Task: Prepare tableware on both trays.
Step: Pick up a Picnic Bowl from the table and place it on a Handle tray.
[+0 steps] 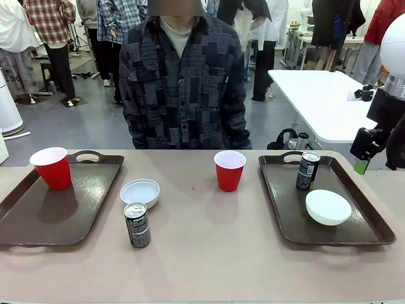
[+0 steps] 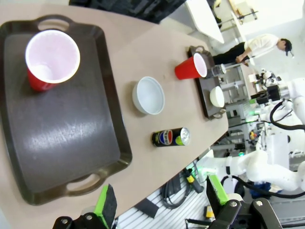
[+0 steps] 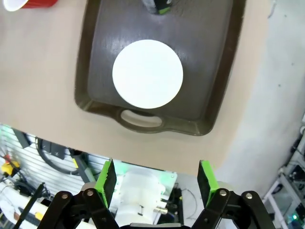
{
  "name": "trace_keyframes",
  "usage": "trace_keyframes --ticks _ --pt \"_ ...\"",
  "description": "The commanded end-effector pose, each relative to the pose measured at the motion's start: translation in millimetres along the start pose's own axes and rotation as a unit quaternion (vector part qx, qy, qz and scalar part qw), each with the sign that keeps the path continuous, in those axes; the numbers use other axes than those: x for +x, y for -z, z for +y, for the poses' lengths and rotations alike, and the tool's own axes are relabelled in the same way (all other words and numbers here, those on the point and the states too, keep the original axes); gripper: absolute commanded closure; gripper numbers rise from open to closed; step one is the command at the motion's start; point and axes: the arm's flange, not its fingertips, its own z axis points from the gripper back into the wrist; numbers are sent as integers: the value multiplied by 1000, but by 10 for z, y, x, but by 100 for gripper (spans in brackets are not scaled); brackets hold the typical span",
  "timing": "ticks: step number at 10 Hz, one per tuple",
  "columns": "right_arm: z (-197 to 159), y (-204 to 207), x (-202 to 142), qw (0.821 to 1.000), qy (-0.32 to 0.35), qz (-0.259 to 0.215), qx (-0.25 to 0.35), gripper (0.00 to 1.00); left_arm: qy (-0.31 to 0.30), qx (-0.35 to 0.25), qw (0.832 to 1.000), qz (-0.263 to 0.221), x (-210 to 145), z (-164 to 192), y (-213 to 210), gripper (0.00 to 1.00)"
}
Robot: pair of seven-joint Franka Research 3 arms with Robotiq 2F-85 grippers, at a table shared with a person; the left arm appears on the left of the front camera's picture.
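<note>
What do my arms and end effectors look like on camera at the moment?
The two match. The left end effector and the right end effector each have two black, jointed fingers with bolted pivots and bright green pads on the inner faces. The right arm is glossy white with a rounded joint, and it turns black toward the wrist.

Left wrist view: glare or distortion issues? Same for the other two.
Left wrist view: fisheye bends the table edge, pale sheen on the left tray. Front view: sharp, red cup mirrored in that tray. Right wrist view: white bowl blown out flat, streaky glare on the right tray.
</note>
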Motion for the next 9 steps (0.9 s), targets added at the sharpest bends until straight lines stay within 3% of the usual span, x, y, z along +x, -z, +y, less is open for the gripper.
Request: trace_keyframes --ticks 1,2,3,5,7,9 --pt "-257 -224 -143 995 20 -5 96 11 18 61 998 10 -25 -315 73 0" --pt "-433 -343 -177 986 30 -7 167 11 41 107 993 16 4 -657 175 0" --pt "-677 -491 -237 968 56 -30 242 11 101 161 981 20 58 -1042 315 0" --pt "-1118 -653 -368 938 87 -41 334 11 168 234 955 67 119 -1576 689 0" --pt "-1547 -790 -593 912 108 -58 392 11 210 316 918 113 86 -1816 1211 0" --pt "-1864 -791 -906 896 104 -66 426 11 207 356 897 161 137 -1808 1736 0"
